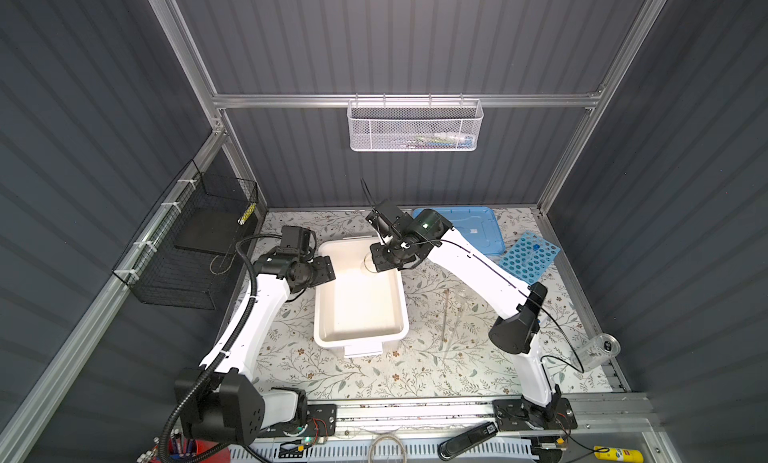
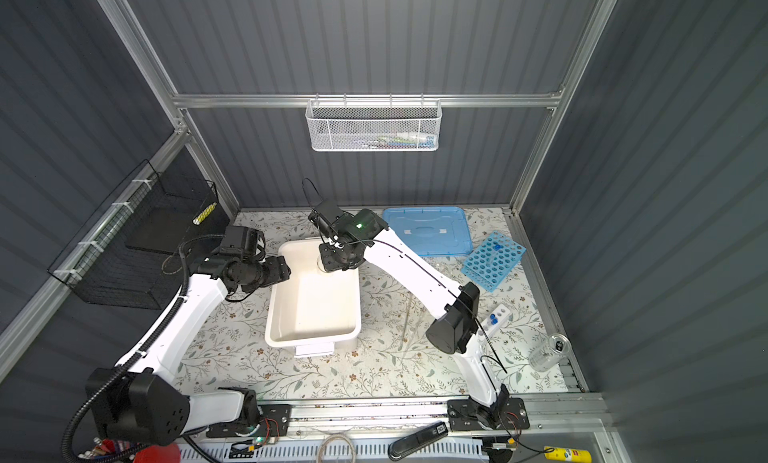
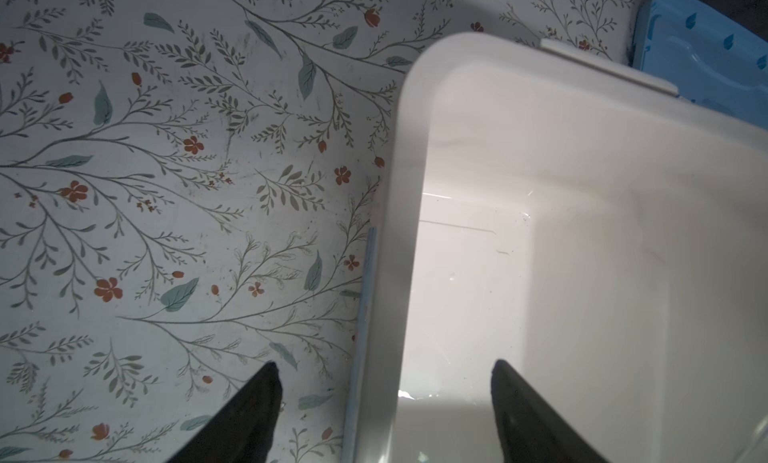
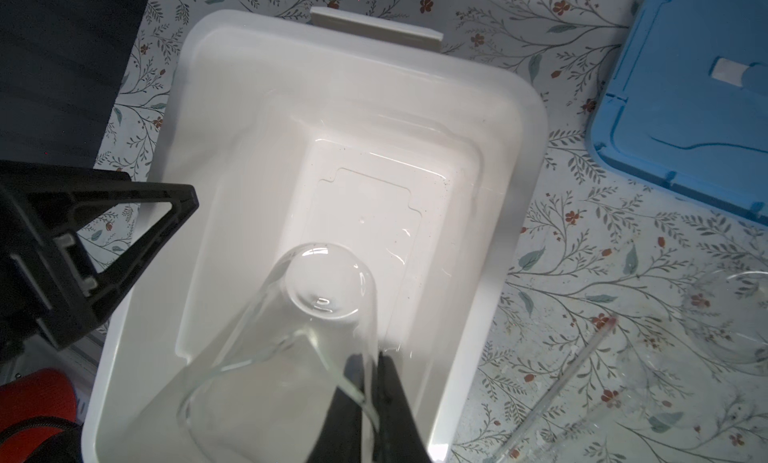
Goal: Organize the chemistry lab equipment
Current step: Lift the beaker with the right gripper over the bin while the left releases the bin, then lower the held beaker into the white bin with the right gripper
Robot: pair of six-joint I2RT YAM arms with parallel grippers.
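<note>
Right gripper (image 4: 370, 367): hangs over the far end of the white tub (image 4: 528, 149), jaws clamped on the glass wall of a small clear beaker (image 4: 320, 311), one finger inside the mouth, one outside. Beaker tilted, base toward the tub floor; touching it or not, cannot tell.

Left gripper (image 3: 384, 362): sits at the tub's left rim, toward the far end. Jaws wide apart, one finger over the flowered table (image 3: 166, 191), the other over the tub's inside, rim between them, nothing gripped.

Blue lid (image 1: 478, 232): flat on the table, just beyond the tub's far right corner.

Sky-blue rack (image 1: 524, 262): on the table right of the lid, with one blue-capped test tube (image 1: 536, 247) standing in a hole near its far end.

Small white tube rack (image 2: 505, 311): at the right, just beside the right arm's elbow and partly hidden by it, with blue caps (image 2: 493, 318) showing in it.

Thin glass rod (image 4: 573, 369): lying on the table right of the tub. Next to it a second clear glass vessel (image 4: 731, 315), shape hard to make out.

Red cup of pens (image 2: 158, 454): at the near left, below the table's front edge.
</note>
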